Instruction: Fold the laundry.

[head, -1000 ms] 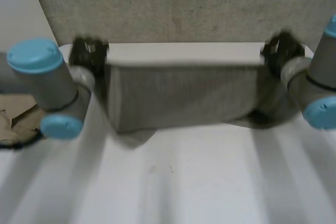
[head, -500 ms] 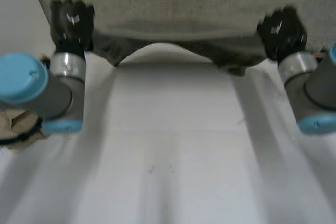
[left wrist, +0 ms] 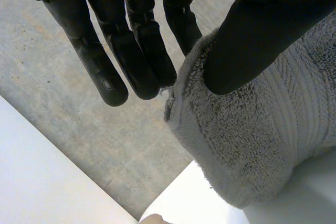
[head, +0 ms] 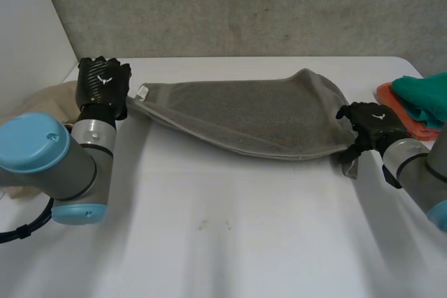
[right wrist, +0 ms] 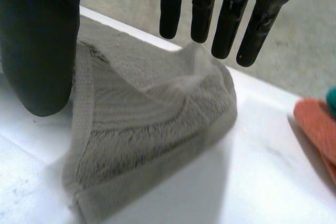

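Head view: one grey towel [head: 244, 120], stretched lengthwise across the white table [head: 230, 242] between two hands, left hand [head: 103, 85] at one end, right hand [head: 370, 122] at the other. Sags and rumples along its length, so probably soft, limp and light; thick pile, unlikely to slip. Best taken at the corners, along the hemmed edge. Beside the right hand, one teal cloth [head: 426, 95] on one orange cloth [head: 391, 95]; beside the left arm, one beige cloth [head: 49, 99].

Left wrist view: straight fingers [left wrist: 131, 51] behind a towel corner, thumb [left wrist: 252, 30] pressing it from the front. A firm pinch.

Right wrist view: thumb [right wrist: 37, 51] on the towel's edge, fingers [right wrist: 226, 19] straight and slightly spread over the raised fold. The hand is open, not pinching that end, the towel bunched on the table.
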Robot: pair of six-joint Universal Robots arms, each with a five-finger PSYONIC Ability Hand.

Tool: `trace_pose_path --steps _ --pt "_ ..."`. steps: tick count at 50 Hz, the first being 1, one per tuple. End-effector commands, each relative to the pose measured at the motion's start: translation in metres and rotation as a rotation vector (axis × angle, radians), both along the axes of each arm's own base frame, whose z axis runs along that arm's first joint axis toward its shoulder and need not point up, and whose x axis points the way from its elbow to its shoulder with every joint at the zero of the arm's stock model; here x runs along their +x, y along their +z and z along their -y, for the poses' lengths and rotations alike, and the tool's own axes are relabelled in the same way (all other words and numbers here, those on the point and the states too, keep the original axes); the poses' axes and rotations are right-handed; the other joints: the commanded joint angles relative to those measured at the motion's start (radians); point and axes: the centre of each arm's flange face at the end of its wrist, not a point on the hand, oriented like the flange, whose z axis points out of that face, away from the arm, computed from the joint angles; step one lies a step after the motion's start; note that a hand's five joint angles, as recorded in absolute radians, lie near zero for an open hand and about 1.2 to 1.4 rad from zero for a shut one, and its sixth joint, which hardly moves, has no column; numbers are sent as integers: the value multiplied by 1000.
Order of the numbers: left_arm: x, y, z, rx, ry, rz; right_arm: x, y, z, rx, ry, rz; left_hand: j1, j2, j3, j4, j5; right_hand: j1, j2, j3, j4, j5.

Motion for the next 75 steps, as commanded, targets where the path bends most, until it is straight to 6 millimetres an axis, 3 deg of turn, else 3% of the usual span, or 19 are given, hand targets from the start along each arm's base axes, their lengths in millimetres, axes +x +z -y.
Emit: trace_pose_path --steps 1,18,22,23,25,29,36,41,45,48,53,57,62,66,70,74,75 --pt "2 4 -1 10 -2 -22 -21 -3 2 127 -83 62 236 195 201 195 250 18 -31 -30 -23 -28" --pt "7 3 2 24 15 -17 -25 -35 9 247 -136 166 236 195 201 195 250 194 145 146 152 148" --pt "8 2 1 37 15 -13 -23 -44 16 267 -143 192 236 195 201 195 250 545 496 498 504 499" --pt "8 1 1 41 15 -11 -23 -45 18 268 -145 202 236 195 201 195 250 735 686 688 694 689" --pt "8 1 0 51 15 -7 -23 -44 19 265 -150 207 236 195 201 195 250 1015 965 967 973 969" --pt "10 7 -6 68 15 -1 -25 -36 21 243 -155 210 236 195 201 195 250 1033 983 985 991 987" --pt "14 17 -17 99 13 14 -26 8 18 127 -117 168 236 195 201 195 250 1033 983 985 991 987" --pt "22 20 -38 182 14 58 -28 27 7 36 -47 -29 236 195 201 195 250 1033 983 985 991 987" --pt "30 17 -60 277 12 99 -31 42 -20 9 56 -338 236 195 201 195 250 1033 983 985 991 987" --pt "37 12 -77 355 14 153 -34 43 -45 41 157 -573 236 195 201 195 250 1033 983 985 991 987" --pt "56 -8 -129 579 -10 414 -61 41 -84 213 237 -879 236 195 201 195 250 1033 983 985 991 987" --pt "62 -16 -151 639 -43 539 -74 40 -90 293 228 -924 236 195 201 195 250 1033 983 985 991 987" --pt "57 -9 -134 528 -29 496 -74 36 -78 254 204 -918 236 195 201 195 250 1033 983 985 991 987" --pt "45 -7 -106 407 -20 428 -64 21 -57 193 190 -907 236 195 201 195 250 1033 983 985 991 987" --pt "23 -14 -74 307 -32 398 -38 21 -38 72 180 -869 236 195 201 195 250 1033 983 985 991 987" --pt "-4 -20 -25 191 -25 358 -21 30 -5 -63 128 -860 236 195 201 195 250 1033 983 985 991 987" --pt "-8 -18 -15 163 -16 349 -17 40 10 -128 89 -861 236 195 201 195 250 1033 983 985 991 987"
